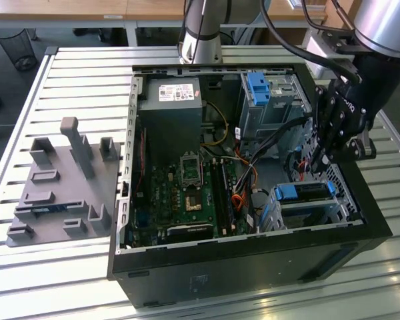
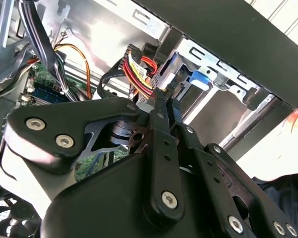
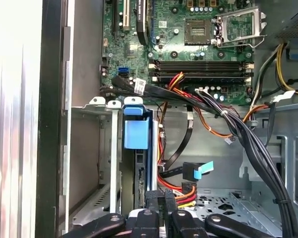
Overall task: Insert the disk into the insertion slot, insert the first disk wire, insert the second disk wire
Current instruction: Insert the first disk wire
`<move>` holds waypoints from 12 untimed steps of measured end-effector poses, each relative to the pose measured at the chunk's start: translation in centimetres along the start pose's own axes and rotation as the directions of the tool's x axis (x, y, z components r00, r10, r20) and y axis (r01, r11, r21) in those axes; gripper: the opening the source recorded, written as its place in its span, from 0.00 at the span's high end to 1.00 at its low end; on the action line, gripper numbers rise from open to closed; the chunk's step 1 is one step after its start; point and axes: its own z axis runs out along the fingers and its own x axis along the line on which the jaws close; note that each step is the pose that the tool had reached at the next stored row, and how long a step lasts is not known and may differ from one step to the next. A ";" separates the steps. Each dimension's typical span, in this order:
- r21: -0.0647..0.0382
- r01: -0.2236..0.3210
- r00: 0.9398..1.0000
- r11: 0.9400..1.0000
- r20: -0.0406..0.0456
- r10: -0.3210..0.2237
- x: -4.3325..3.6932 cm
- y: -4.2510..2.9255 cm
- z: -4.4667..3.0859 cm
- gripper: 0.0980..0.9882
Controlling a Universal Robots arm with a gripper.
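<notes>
Disk [image 1: 305, 192] sits in the insertion slot [image 1: 275, 215], lower right of the exterior view; gripper [image 1: 318, 162] is clamped on a red-and-yellow disk wire [image 2: 140, 74] beside it. White label [image 1: 175, 92] tops the power supply [image 1: 170, 127]; slatted metal table [image 1: 87, 73].

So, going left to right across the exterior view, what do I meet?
Grey fixture plate → power supply → blue-latched bay → claw.
</notes>
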 end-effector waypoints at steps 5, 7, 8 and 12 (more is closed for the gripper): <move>0.008 0.004 1.000 1.000 0.001 -0.004 0.12 0.29 0.22 0.93; 0.011 0.006 1.000 1.000 0.002 -0.007 0.21 0.36 0.35 0.93; 0.013 0.007 1.000 1.000 0.002 -0.007 0.32 0.37 0.41 0.93; 0.018 0.010 1.000 1.000 0.004 -0.011 1.01 0.47 0.72 0.93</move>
